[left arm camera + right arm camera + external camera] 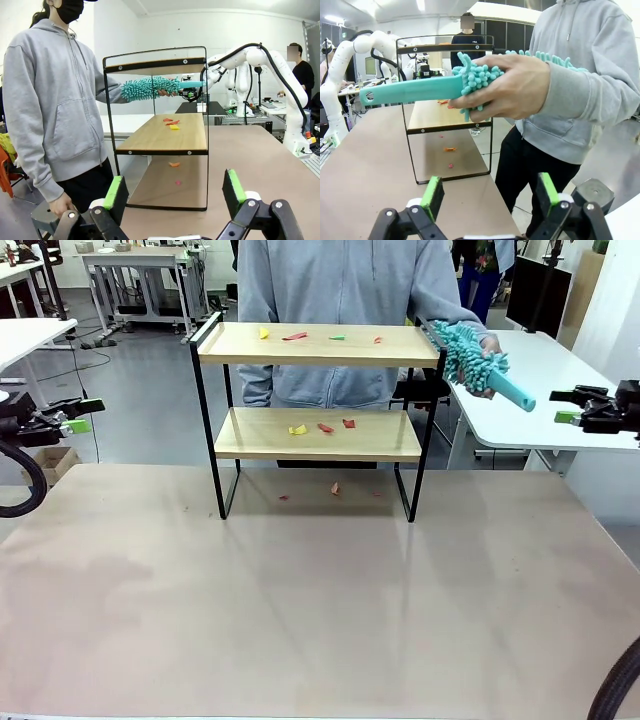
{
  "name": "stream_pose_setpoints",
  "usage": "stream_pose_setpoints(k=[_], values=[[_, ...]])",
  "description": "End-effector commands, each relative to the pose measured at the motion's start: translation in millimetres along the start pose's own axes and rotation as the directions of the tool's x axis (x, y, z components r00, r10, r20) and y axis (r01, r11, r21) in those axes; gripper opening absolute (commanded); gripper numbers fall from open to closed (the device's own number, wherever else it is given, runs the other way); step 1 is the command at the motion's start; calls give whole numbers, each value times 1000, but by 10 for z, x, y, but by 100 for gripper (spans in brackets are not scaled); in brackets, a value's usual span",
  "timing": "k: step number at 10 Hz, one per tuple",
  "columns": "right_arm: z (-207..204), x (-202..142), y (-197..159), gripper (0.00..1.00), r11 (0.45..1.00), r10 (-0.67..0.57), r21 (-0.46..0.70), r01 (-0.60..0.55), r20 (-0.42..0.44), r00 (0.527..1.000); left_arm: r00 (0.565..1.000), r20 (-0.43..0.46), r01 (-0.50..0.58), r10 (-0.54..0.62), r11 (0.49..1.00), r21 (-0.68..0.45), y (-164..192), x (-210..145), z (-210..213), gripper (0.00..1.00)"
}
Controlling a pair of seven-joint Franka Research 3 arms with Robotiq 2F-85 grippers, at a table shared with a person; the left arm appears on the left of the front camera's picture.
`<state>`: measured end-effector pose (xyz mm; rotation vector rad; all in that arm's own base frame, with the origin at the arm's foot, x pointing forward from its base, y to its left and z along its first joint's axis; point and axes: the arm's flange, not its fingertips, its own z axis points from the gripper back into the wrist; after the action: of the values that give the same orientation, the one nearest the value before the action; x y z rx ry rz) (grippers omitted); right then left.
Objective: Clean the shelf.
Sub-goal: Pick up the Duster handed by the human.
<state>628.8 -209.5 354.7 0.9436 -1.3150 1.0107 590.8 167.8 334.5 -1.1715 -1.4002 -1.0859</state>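
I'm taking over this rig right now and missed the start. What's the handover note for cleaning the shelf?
Both open and empty: left gripper off the table's left edge, right gripper off its right.
A person's hand holds the duster by its fluffy head at the shelf's top right corner, handle toward the right gripper.
Done: nothing; scraps lie on both boards and the table beneath.
Left: take the duster, probably with the right gripper, then sweep.

A small two-tier shelf [240,348], light wooden boards in a thin black frame, stands upright on the table [300,620], coloured scraps [298,429] dotting both boards.
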Motion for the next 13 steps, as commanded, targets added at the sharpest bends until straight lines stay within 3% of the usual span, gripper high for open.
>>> stream_pose_setpoints(k=[1,6,7,9,11,13], values=[[0,0,0,100,1000,0,0,0,0,1000,1000,-2,4,-4,1000,-1,2,24,-10,100],[165,1382,519,100,977,-122,-200,68,-272,955,1000,-2,4,-4,1000,-1,2,24,-10,100],[114,1601,659,100,961,-165,-267,68,-357,919,1000,-2,4,-4,1000,-1,2,24,-10,100],[-104,2030,1058,100,913,-288,-396,101,-447,847,1000,-2,4,-4,1000,-1,2,24,-10,100],[-459,2387,1402,100,871,-343,-486,67,-506,791,1000,-2,4,-4,1000,-1,2,24,-10,100],[-853,2438,1625,100,802,-447,-594,59,-533,718,1000,-2,4,-4,1000,-1,2,24,-10,100]])
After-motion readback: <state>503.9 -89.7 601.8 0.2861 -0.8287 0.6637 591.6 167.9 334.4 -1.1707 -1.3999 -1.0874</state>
